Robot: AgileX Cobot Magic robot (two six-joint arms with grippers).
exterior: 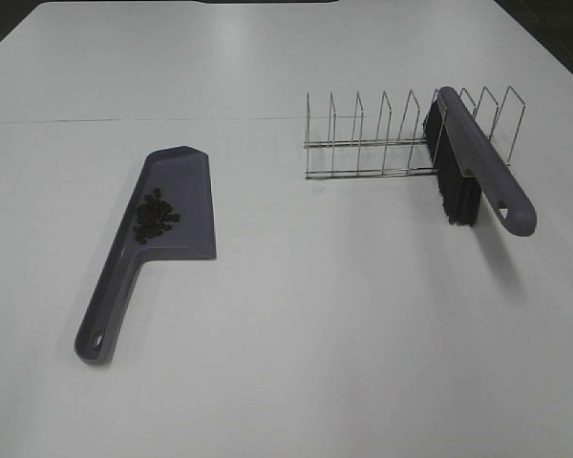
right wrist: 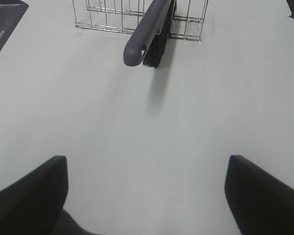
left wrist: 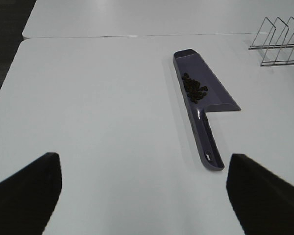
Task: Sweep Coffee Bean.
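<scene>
The coffee beans (exterior: 154,218) lie in a loose dark cluster inside the purple-grey dustpan (exterior: 186,196), which lies flat on the white table at the left, handle toward the front. The left wrist view shows the beans (left wrist: 195,88) in the dustpan (left wrist: 208,139) too. The purple-grey brush (exterior: 477,157) with black bristles leans in the wire rack (exterior: 363,143) at the right. My left gripper (left wrist: 143,169) is open and empty, well short of the dustpan. My right gripper (right wrist: 147,169) is open and empty, well back from the brush (right wrist: 147,27). Neither gripper shows in the exterior high view.
The wire rack (right wrist: 103,19) stands at the back right, and its end shows in the left wrist view (left wrist: 281,44). A seam (exterior: 124,119) runs across the white table behind the dustpan. The table's left edge (left wrist: 10,73) borders dark floor.
</scene>
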